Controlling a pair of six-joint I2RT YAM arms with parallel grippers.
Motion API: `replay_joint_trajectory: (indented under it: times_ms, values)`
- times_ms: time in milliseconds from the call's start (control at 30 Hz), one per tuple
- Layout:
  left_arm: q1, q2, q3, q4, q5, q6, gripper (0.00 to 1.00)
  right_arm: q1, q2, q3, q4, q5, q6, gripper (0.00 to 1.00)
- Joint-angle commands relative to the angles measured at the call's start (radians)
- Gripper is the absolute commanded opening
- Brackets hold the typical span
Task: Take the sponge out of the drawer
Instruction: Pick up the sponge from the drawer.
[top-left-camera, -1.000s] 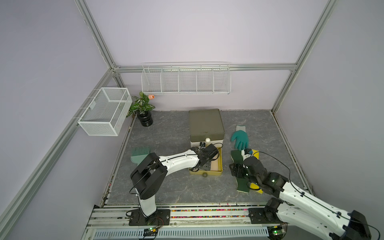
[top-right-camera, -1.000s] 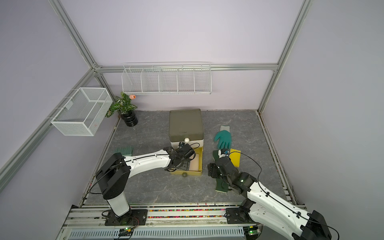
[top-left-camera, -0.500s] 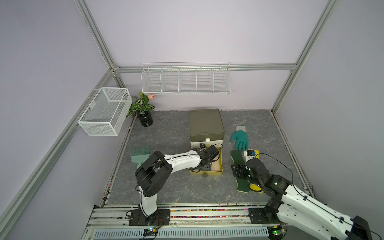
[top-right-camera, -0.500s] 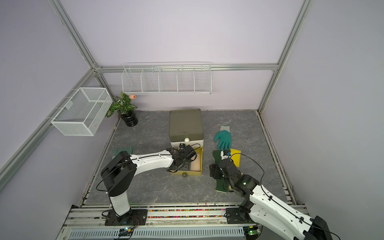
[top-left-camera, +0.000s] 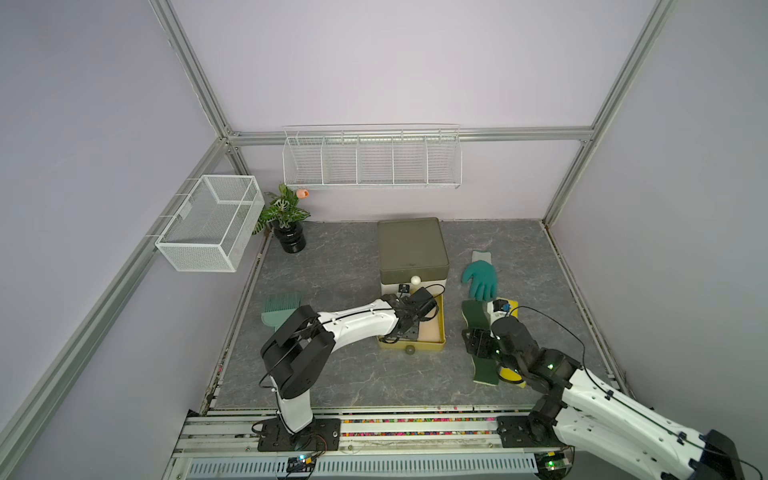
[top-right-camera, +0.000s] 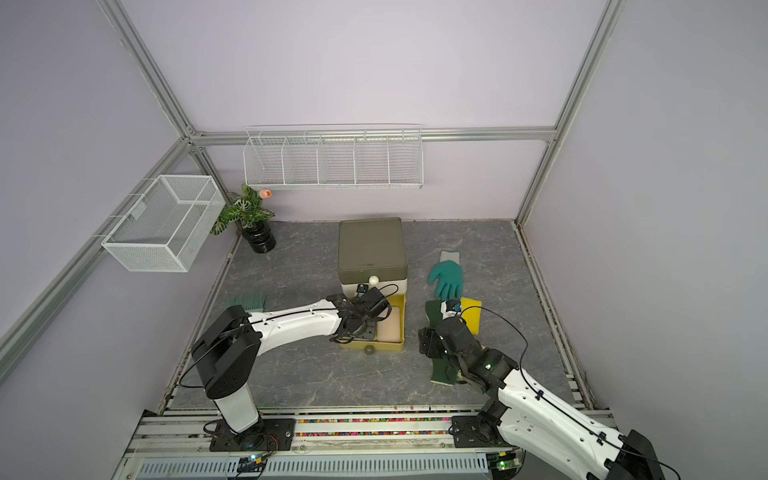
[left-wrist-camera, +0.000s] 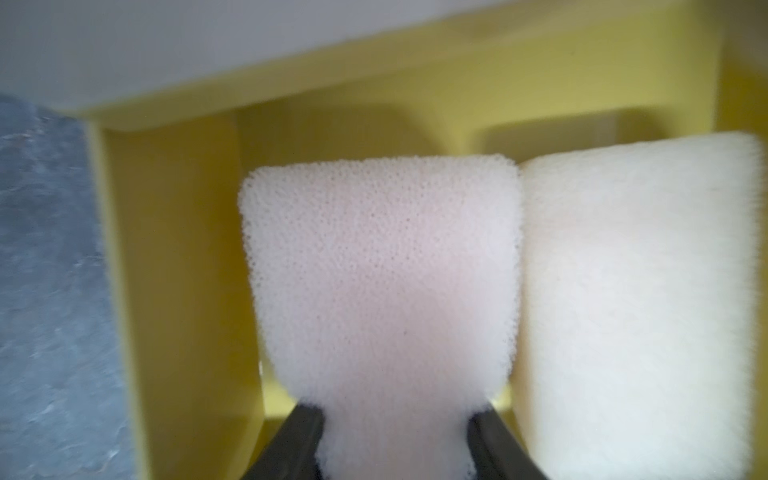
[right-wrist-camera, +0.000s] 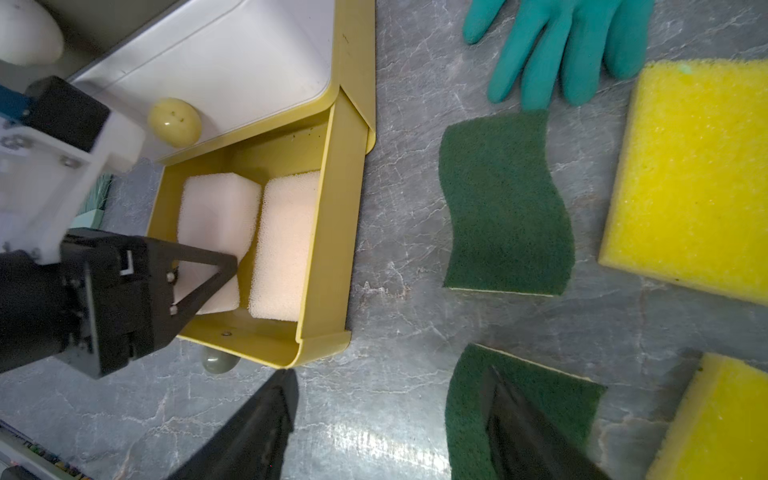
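the yellow drawer (top-left-camera: 441, 322) stands pulled out from the bottom of a small cabinet (top-left-camera: 411, 247) with an olive lid. all places here are given from this drawer.

the left gripper (left-wrist-camera: 395, 419) reaches down into the drawer and its jaws are closed tight on the pale pink sponge (left-wrist-camera: 382, 282). in the left wrist view the foam is pinched in to a narrow waist between the two black fingers (left-wrist-camera: 299, 440). in the right wrist view this sponge (right-wrist-camera: 216, 216) is inside the drawer (right-wrist-camera: 332, 232), in the half nearer to the left arm. it seems to stand a little higher than its neighbour, but i cannot tell if it is clear of the drawer floor. a second sponge (right-wrist-camera: 284, 245) of the same pale colour lies flat in the other half and touches the held one along a long side.

the right gripper (right-wrist-camera: 388, 374) hovers outside the drawer, near its front corner on the right-arm side. its jaws stand wide apart and hold nothing. one finger is over the bare grey table (right-wrist-camera: 395, 291) and the other is over a dark green pad (right-wrist-camera: 528, 399). further from the drawer on that same side lie another green pad (right-wrist-camera: 503, 203), a yellow sponge (right-wrist-camera: 698, 174) and a teal glove (top-left-camera: 481, 280).

an olive knob (right-wrist-camera: 218, 361) sits on the drawer front. a small mark on the cabinet lid, seen in both top views, is too small to read.
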Motion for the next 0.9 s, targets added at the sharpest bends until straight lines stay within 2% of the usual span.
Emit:
replay_joint_trajectory:
  times_ms: [0,433,600,767,867]
  values:
    - [0.003,-0.046,0.043,-0.047,-0.005,0.023,0.47,-0.005,0.009,0.009,0.019,0.000,-0.004,0.75]
    - [-0.010,-0.214,0.026,-0.212,0.014,0.029,0.48,-0.005,0.022,0.024,0.015,0.004,-0.020,0.76]
    - [-0.011,-0.326,-0.023,-0.271,-0.004,0.014,0.48,-0.006,0.033,0.029,0.016,0.000,-0.022,0.76]
    - [-0.007,-0.425,-0.102,-0.311,-0.078,0.001,0.50,-0.006,0.035,0.030,0.017,0.002,-0.025,0.76]
    - [0.035,-0.460,-0.155,-0.287,-0.071,0.011,0.50,-0.006,0.038,0.033,0.018,0.002,-0.028,0.76]
